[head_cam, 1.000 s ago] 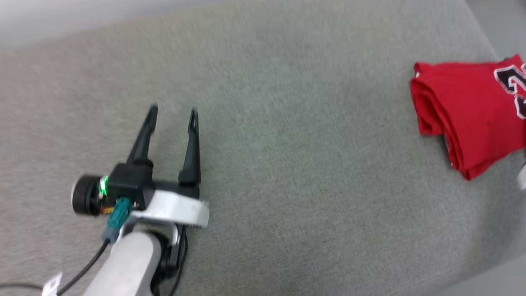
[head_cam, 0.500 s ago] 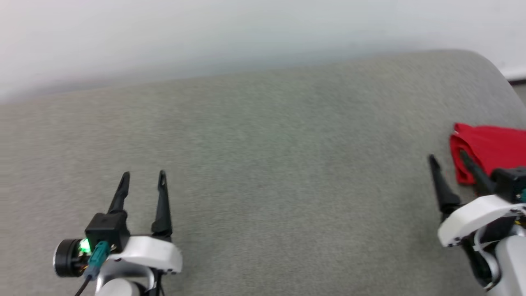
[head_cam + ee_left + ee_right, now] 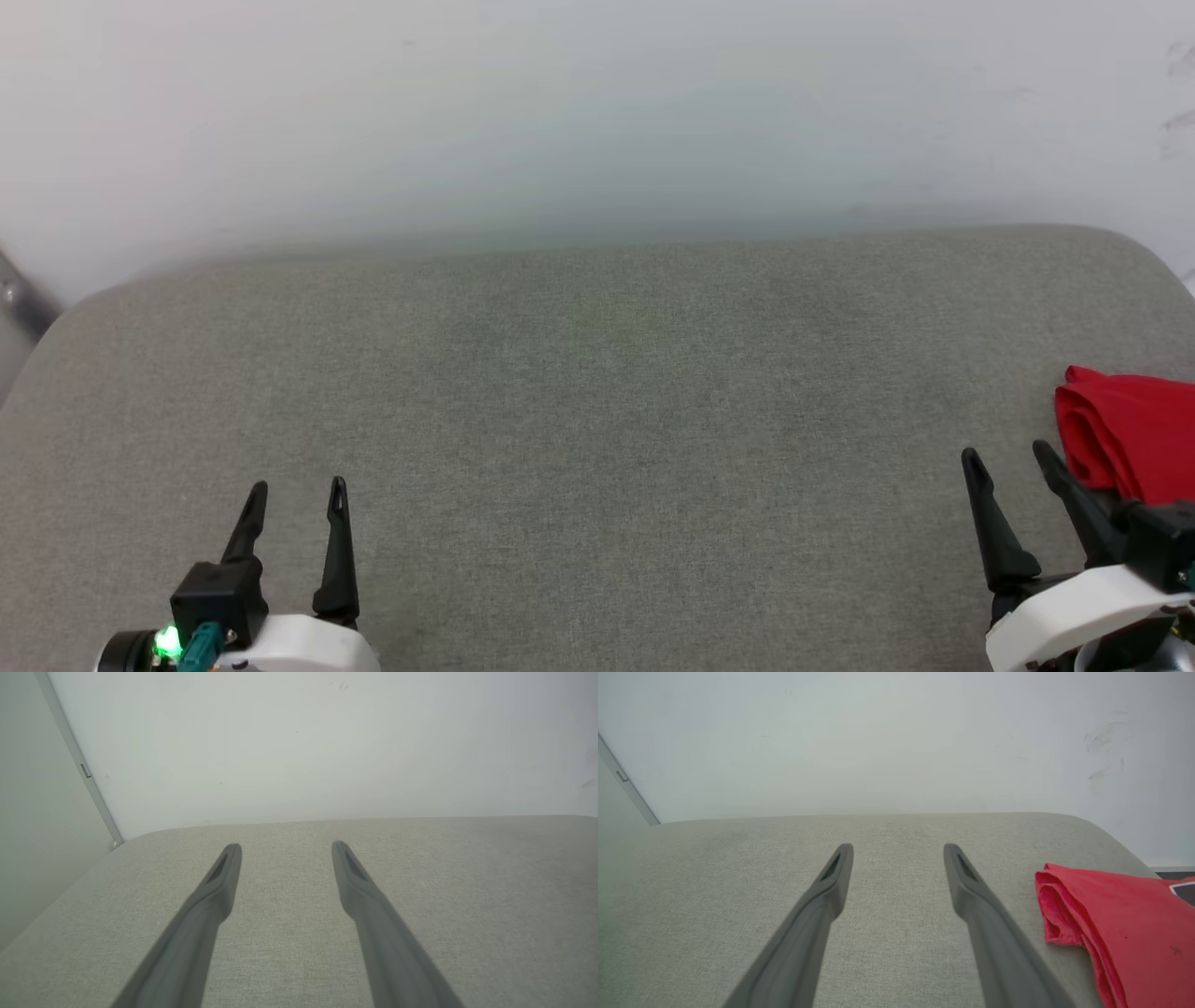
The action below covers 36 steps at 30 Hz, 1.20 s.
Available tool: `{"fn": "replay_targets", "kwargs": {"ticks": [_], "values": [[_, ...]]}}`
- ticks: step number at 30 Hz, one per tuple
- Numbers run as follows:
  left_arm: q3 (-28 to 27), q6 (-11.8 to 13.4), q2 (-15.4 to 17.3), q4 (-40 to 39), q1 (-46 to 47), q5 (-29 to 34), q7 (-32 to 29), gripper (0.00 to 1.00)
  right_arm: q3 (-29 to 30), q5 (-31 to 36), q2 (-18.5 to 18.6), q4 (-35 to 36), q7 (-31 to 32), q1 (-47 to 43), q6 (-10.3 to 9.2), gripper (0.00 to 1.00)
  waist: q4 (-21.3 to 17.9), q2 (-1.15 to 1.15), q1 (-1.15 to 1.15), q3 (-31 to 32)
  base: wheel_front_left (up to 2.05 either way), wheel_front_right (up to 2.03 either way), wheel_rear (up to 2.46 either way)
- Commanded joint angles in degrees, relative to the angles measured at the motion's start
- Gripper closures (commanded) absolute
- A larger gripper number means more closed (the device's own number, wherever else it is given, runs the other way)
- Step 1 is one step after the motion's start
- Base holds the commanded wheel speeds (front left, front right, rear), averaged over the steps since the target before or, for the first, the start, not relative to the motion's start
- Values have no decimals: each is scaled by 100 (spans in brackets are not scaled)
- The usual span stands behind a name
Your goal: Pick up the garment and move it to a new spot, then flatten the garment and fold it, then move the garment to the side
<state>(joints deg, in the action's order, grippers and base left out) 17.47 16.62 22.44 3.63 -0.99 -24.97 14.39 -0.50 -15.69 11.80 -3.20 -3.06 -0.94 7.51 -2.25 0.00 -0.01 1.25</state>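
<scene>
The garment (image 3: 1134, 429) is a folded bright red bundle lying at the far right of the grey cushion (image 3: 597, 392), cut off by the head view's right edge. In the right wrist view the garment (image 3: 1125, 924) lies right of the fingers, with a bit of dark lettering at the view's edge. My right gripper (image 3: 1006, 455) stands open just left of the garment, apart from it, nothing between its fingers. My left gripper (image 3: 297, 488) is open and empty at the lower left, far from the garment.
The grey cushion meets a plain white wall (image 3: 597, 112) along its far edge. Its rounded corners show at left (image 3: 56, 327) and right (image 3: 1148, 252). A pale vertical strip (image 3: 79, 765) runs up the wall at the left.
The head view has tilted up, so the wall now shows and the garment and grippers sit lower in the picture. Both grippers stay open and empty.
</scene>
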Motion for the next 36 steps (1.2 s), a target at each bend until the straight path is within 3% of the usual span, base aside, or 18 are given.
{"fn": "replay_targets", "kwargs": {"ticks": [1, 10, 28, 29, 36], "values": [[4, -32, -38, -2, -82, -36, 40, 0, 22, 20, -46, 107, 36, -100, -4, 0, -25, 0, 1, 45, 0, 0, 0], [60, -24, -72, 102, -233, -71, 45, 0, 37, 48, -95, 436, 284, -239, -4, 0, 25, 0, 1, 166, 0, 0, 0], [-36, -57, -52, 141, -103, -95, 68, 0, -21, 11, -139, 400, 262, -223, -4, 0, 39, 0, 1, 156, 0, 0, 0], [-19, -47, -82, 166, -162, -102, 42, 100, -21, 19, -130, 404, 304, -252, 0, 100, 39, 0, 1, 156, 0, 0, 0], [-124, -194, -272, 259, -189, -580, -96, 100, 23, -516, -199, 195, 359, -213, 0, 100, 46, 0, 1, 143, 0, 0, 0]]}}
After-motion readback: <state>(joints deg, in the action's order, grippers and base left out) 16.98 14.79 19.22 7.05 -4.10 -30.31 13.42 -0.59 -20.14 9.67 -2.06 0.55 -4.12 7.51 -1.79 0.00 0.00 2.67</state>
